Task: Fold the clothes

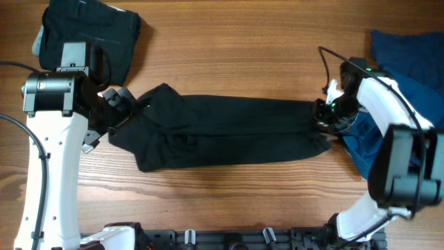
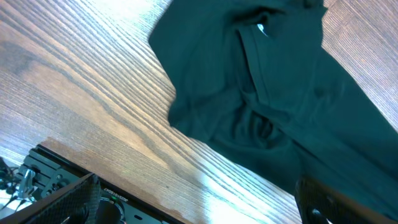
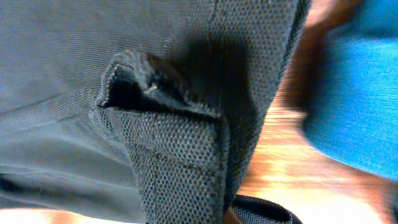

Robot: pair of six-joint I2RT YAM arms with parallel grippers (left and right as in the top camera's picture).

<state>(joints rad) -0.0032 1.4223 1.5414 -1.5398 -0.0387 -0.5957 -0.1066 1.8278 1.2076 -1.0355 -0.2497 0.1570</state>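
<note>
Fold in hand: black shirt (image 1: 229, 132) lies as a long narrow band across the middle of the table (image 1: 229, 55), running left to right; sides look turned in, so the lengthwise fold reads as done and the crosswise fold as not yet made.

Right gripper (image 1: 325, 114) sits at the right end of the band, jaws clenched on a pinch of the shirt's edge; right wrist view shows the weave humped into a small ridge close to the lens, which fits a grasp on cloth, though how many layers are caught I cannot tell.

Left gripper (image 1: 119, 104) hovers at the left end, jaws spread wide and grasping nothing; left wrist view shows what looks like the neck opening just beyond it, with a loose flap sticking out on the far side.

Other items: folded black garment (image 1: 87, 35) at far left, apart from the band; blue garments (image 1: 409, 62) heaped at right, their near edge just beside the gripped end.

Judgement on next move: lift the right end clear of the blue cloth and carry it leftward over the band to halve it; left end wants pinning or tidying first, or the band may drag; a thin pinch could slip and let the layers splay.
</note>
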